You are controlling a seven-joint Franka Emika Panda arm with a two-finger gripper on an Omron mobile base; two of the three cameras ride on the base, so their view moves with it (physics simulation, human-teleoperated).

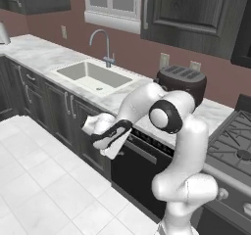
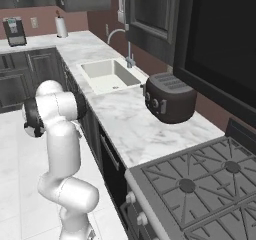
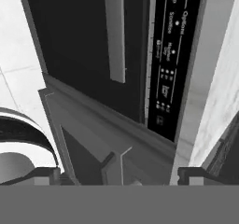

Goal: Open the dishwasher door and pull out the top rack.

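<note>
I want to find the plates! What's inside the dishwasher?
You can't see inside. The black dishwasher door is shut under the marble counter, so it covers everything in there. Only its grey bar handle and control strip show.

The black dishwasher door (image 1: pixel 139 173) apparently stands shut under the counter.

Flat black dishwasher door (image 3: pixel 74 41) with grey bar handle (image 3: pixel 115 31), white-veined marble counter (image 2: pixel 135 129), black toaster (image 2: pixel 169 98).
</note>
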